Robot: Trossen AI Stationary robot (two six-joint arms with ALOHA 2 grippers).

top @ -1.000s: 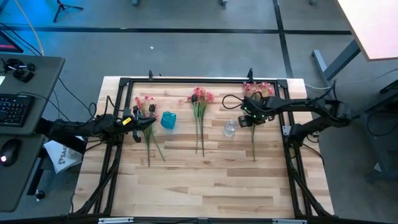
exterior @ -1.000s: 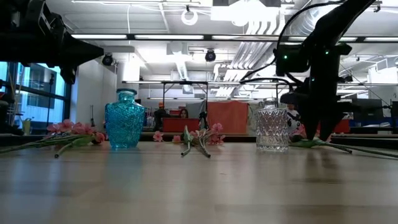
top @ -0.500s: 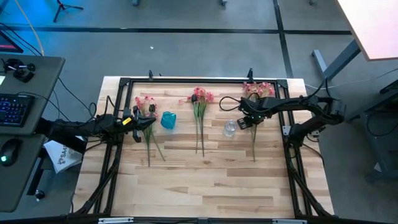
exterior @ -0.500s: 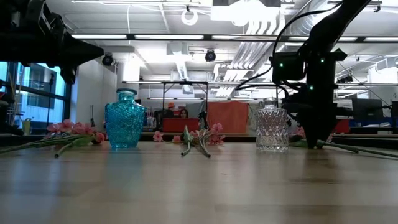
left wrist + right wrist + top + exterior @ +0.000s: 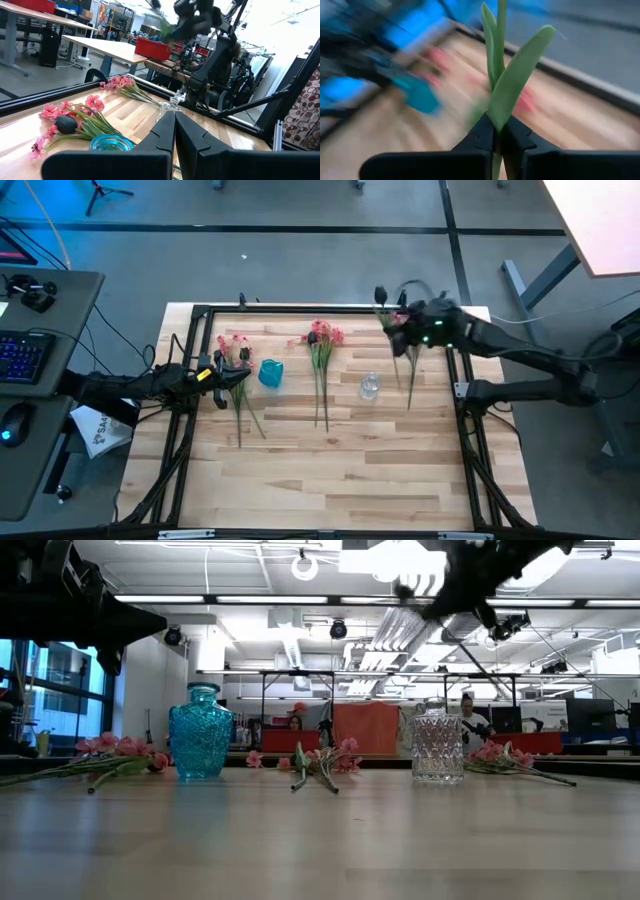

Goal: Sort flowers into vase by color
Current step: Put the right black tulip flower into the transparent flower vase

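The right gripper [image 5: 398,321] is raised over the table's [image 5: 350,480] far-right edge, fingers clamped on a tulip [image 5: 502,75] stem running crosswise through the fingers. The left gripper [image 5: 240,376], fingers together, waits left beside the blue vase [image 5: 270,373]. The near half lies bare.

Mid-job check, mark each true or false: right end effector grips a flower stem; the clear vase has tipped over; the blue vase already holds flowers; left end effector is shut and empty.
1. The right end effector grips a flower stem: true.
2. The clear vase has tipped over: false, it stands upright.
3. The blue vase already holds flowers: false, nothing rises from its neck.
4. The left end effector is shut and empty: true.
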